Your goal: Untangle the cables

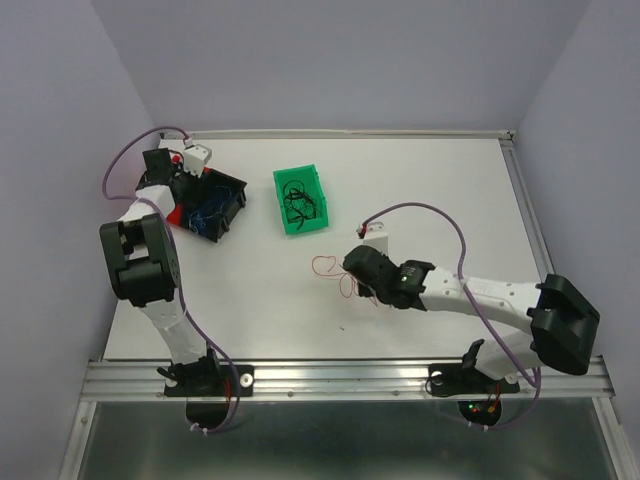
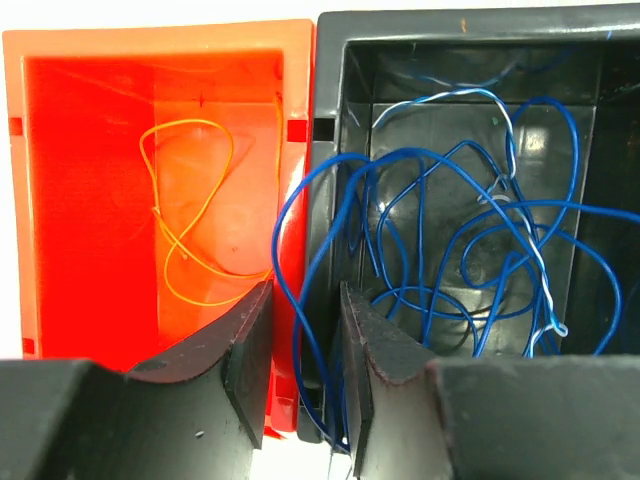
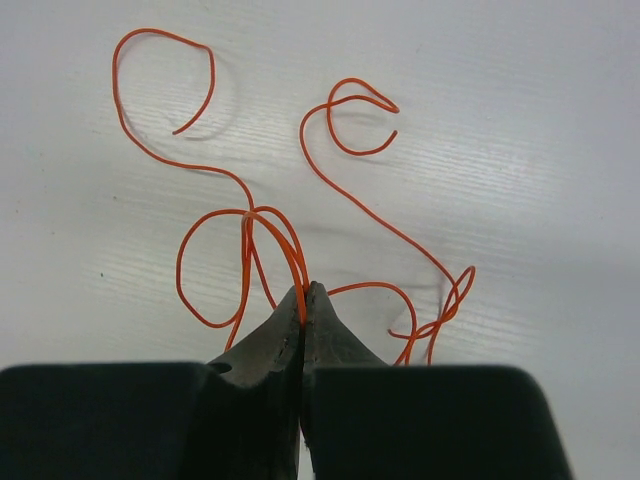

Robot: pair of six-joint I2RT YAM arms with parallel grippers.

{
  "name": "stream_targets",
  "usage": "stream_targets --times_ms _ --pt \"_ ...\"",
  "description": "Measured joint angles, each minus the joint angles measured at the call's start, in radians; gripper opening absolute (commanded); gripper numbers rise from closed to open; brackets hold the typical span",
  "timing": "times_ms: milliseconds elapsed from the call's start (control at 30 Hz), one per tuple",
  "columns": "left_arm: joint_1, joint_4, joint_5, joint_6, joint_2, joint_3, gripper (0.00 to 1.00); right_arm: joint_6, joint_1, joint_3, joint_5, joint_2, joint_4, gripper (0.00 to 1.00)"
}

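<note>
Right gripper (image 3: 303, 300) — jaws pressed together on the red wire (image 3: 352, 195), pinching a bunch of its loops at the tips. The rest of that wire sprawls on the table (image 1: 450, 180), near its centre. Left gripper (image 2: 305, 300) sits over 2 bins at the far left, jaws narrowly apart, straddling the touching walls of the red bin (image 2: 60, 120) and black bin (image 2: 340, 60). Blue wires (image 2: 450, 250) are heaped in the black bin — a few strands spill over its wall and run through the jaw gap, which is wider than they are. 1 orange wire (image 2: 190, 240) lies in the red bin. Black wires (image 1: 298, 200) sit in the green bin (image 1: 296, 172), well apart from both grippers.
</note>
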Motion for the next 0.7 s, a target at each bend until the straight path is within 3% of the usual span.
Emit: stream_targets --times_ms 67,267,467,533,633,667,700 --pt "-0.002 0.01 0.01 -0.019 -0.013 -0.019 0.1 -0.012 -0.006 0.001 0.0 -0.007 -0.002 0.0" --pt "-0.019 0.055 0.031 -0.108 -0.082 -0.117 0.1 -0.057 -0.026 0.056 -0.002 -0.04 -0.008 0.0" --pt "-0.129 0.093 0.019 -0.203 -0.182 -0.247 0.15 -0.09 -0.05 0.1 -0.01 -0.077 -0.007 0.0" --pt "-0.179 0.1 0.007 -0.225 -0.199 -0.268 0.24 -0.101 -0.056 0.112 -0.015 -0.078 -0.009 0.01" --pt "-0.255 0.111 0.005 -0.253 -0.213 -0.286 0.5 -0.119 -0.064 0.143 -0.025 -0.078 -0.015 0.01" --pt "-0.282 0.112 0.011 -0.262 -0.217 -0.293 0.63 -0.127 -0.064 0.161 -0.029 -0.077 -0.02 0.0" --pt "-0.293 0.108 0.017 -0.277 -0.22 -0.298 0.68 -0.131 -0.065 0.178 -0.032 -0.077 -0.026 0.01"
